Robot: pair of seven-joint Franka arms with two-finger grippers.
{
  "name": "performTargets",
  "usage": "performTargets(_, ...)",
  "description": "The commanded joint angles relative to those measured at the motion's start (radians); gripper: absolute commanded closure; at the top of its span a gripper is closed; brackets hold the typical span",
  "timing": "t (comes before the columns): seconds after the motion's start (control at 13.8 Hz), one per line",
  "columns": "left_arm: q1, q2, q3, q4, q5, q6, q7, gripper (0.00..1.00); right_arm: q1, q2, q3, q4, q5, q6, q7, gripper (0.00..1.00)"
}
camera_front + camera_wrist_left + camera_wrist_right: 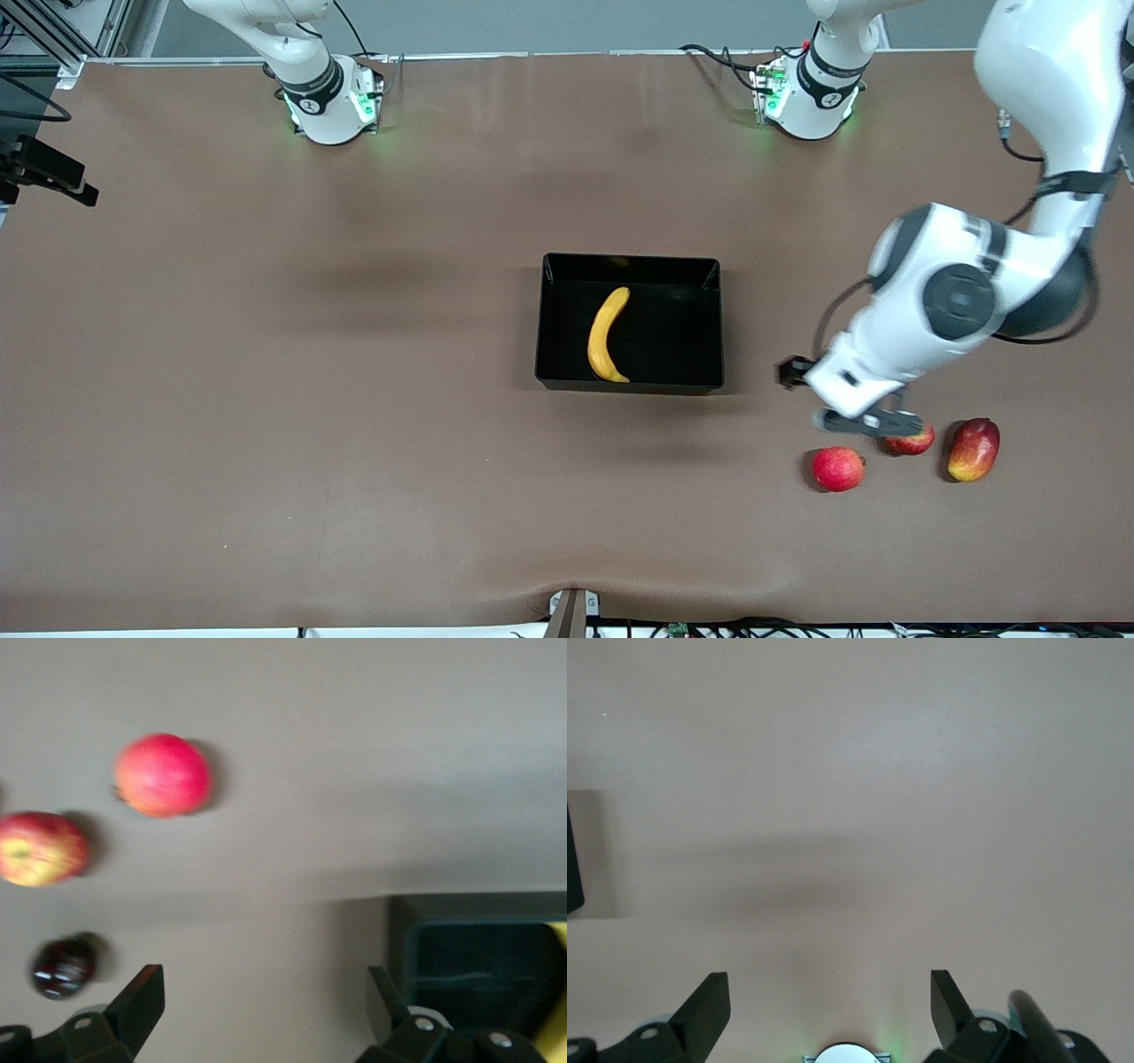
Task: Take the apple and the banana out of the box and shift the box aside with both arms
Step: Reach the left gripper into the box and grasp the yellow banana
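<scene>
Three red fruits lie on the brown table (266, 399) toward the left arm's end in the front view: a round red pomegranate (837, 468) nearest the camera, an apple (912, 439) partly hidden under the left arm's hand, and an elongated red-and-yellow fruit (974, 449), possibly a mango, just beside it. The left gripper (873, 424) hangs well above the table, its fingers mostly covered by the wrist. The black box (629, 384) sits mid-table, well apart from the fruits, with the banana (607, 335) lying inside it, toward the right arm's end of the box. Of the right arm only the base, lower links and gripper show. The left wrist view is blurred: the left gripper's fingers (142, 997) stand spread wide with nothing between them, the red pomegranate (162, 775) and the apple with yellow patches (40, 848) lie on the table apart from each other, a dark round thing (62, 967) cannot be identified, and a corner of the box (469, 948) is cut off at the edge, a sliver of banana (556, 1019) showing in it. In the right wrist view the right gripper (828, 1010) hangs over bare table, fingers (707, 1001) spread apart, holding nothing.
</scene>
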Motion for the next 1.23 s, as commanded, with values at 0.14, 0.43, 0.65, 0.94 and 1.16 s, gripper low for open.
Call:
performTargets(0.14, -0.19, 0.075, -0.005, 0.001, 0.004, 0.044, -0.266, 0.0, -0.016, 0.005, 0.008, 0.012, -0.001, -0.008, -0.007, 0.0)
performTargets(0.43, -0.309, 0.131, 0.001, 0.001, 0.014, 0.142, -0.31, 0.0, -0.016, 0.007, 0.008, 0.012, -0.001, -0.008, -0.007, 0.0)
performTargets(0.65, -0.373, 0.178, 0.018, -0.005, 0.043, 0.228, -0.368, 0.0, -0.017, 0.007, 0.008, 0.012, -0.001, -0.008, -0.007, 0.0)
performTargets(0.94, -0.479, 0.246, 0.102, -0.008, 0.07, 0.323, -0.416, 0.0, -0.017, 0.007, 0.008, 0.012, -0.001, -0.008, -0.007, 0.0)
performTargets(1.16, -0.55, 0.292, 0.171, -0.007, 0.069, 0.391, -0.416, 0.0, -0.017, 0.007, 0.008, 0.012, -0.001, -0.008, -0.007, 0.0)
